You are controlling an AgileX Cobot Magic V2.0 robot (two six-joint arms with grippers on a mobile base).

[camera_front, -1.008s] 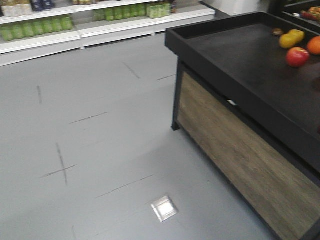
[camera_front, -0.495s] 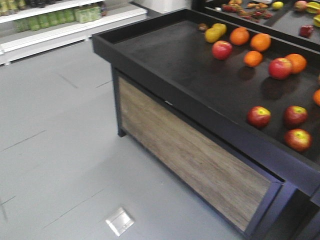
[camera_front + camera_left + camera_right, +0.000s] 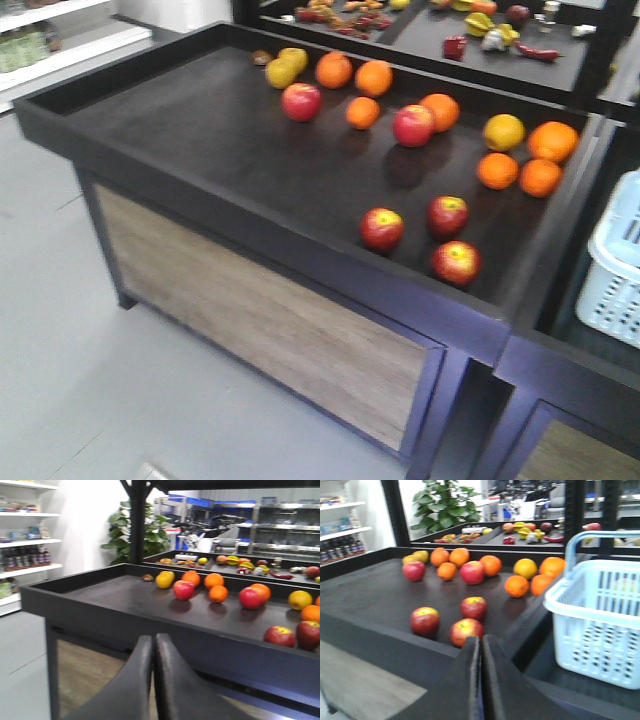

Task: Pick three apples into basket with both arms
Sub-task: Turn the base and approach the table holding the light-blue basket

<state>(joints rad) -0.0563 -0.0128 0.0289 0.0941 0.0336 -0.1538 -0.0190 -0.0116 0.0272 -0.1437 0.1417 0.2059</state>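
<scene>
State of right gripper (image 3: 481,639): fingers pressed flat together, nothing held, pointing level toward the black display table (image 3: 370,635). Position of three apples (image 3: 466,631): grouped just beyond the fingertips, near the table's front rim, not touching the gripper, the closest one directly ahead of the tips. Position of basket (image 3: 600,625): upright in the adjoining bay, to the right of the gripper, beside the table's end wall.

State of left gripper (image 3: 153,639): fingers likewise closed against each other, empty, tips level with the table's front panel. Two of the apples at the far right of that view, well apart from the tips. Farther back on the table: oranges (image 3: 540,177) and yellow fruit (image 3: 503,131).
</scene>
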